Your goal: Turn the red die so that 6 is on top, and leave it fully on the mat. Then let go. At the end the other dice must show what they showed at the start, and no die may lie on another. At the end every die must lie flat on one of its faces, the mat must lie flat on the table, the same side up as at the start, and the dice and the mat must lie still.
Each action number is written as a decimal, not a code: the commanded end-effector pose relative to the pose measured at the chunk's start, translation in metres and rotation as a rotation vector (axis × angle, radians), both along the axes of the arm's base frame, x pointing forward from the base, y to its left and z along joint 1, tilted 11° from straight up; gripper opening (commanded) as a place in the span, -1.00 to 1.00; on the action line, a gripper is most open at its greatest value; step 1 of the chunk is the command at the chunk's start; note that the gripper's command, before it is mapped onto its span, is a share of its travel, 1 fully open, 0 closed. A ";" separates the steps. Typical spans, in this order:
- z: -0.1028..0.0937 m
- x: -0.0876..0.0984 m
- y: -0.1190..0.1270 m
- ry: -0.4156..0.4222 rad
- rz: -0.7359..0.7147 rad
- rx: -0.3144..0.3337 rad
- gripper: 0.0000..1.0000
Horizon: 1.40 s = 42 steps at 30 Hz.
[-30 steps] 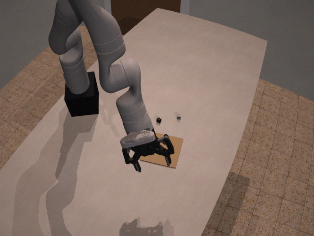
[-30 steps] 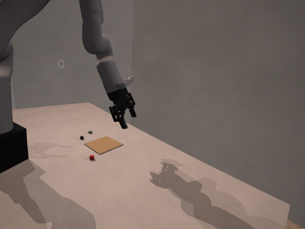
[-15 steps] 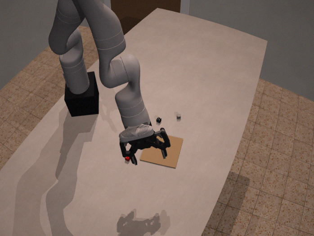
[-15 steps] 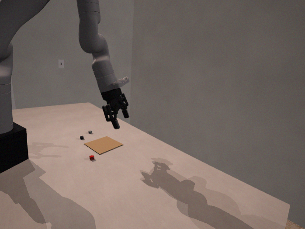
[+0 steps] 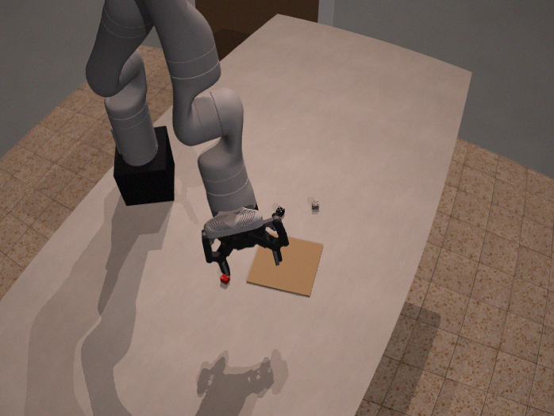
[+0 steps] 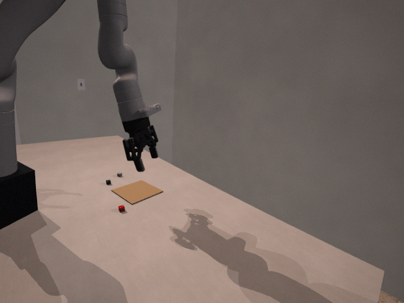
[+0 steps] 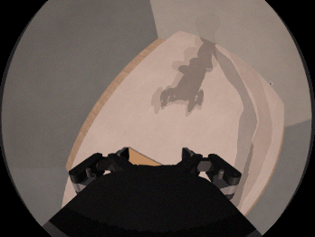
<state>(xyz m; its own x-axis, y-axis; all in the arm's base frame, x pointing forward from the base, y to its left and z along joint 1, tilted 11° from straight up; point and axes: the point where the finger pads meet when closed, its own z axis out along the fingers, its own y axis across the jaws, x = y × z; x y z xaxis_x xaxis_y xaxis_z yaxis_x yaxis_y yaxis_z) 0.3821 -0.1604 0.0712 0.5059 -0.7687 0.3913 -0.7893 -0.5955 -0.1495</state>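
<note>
Plainly, the gripper (image 5: 252, 268) (image 6: 147, 163) (image 7: 155, 154) is hanging above the worktop (image 5: 358, 134) (image 6: 228, 208) (image 7: 136, 118) with its fingers spread wide apart and nothing between them. The red die (image 5: 225, 279) (image 6: 121, 208) is resting on the worktop just beside the tan mat (image 5: 290, 268) (image 6: 136, 192) (image 7: 139, 157), wholly off it, on the side facing the long edge where the arm's black base (image 5: 148, 186) (image 6: 19, 195) is standing. In the top view one fingertip is overlapping the die, but the exterior view is showing the fingers well above it. Which number is facing up is too small to tell.

The mat is lying flat, between the two long edges. Past it, toward the far short edge, the black die (image 5: 279, 211) (image 6: 108, 182) and the white die (image 5: 315, 205) (image 6: 119, 174) are sitting apart from each other, the white one being nearer the long edge opposite the base. The arm (image 5: 223, 112) (image 6: 117, 48) is reaching over from the base's edge, and its shadow (image 5: 241, 373) (image 6: 251, 257) (image 7: 190, 83) is falling across the worktop beyond the mat.

The fingers (image 5: 277, 256) (image 6: 139, 165) have moved nearer the black base (image 5: 166, 186) (image 6: 27, 195), revealing the red die (image 5: 225, 279) (image 6: 121, 208) from above.
</note>
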 end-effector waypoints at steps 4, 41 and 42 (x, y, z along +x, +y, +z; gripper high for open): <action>0.001 0.001 0.007 0.002 0.015 -0.001 1.00; -0.012 -0.051 0.037 0.125 0.066 0.021 1.00; -0.012 -0.051 0.037 0.125 0.066 0.021 1.00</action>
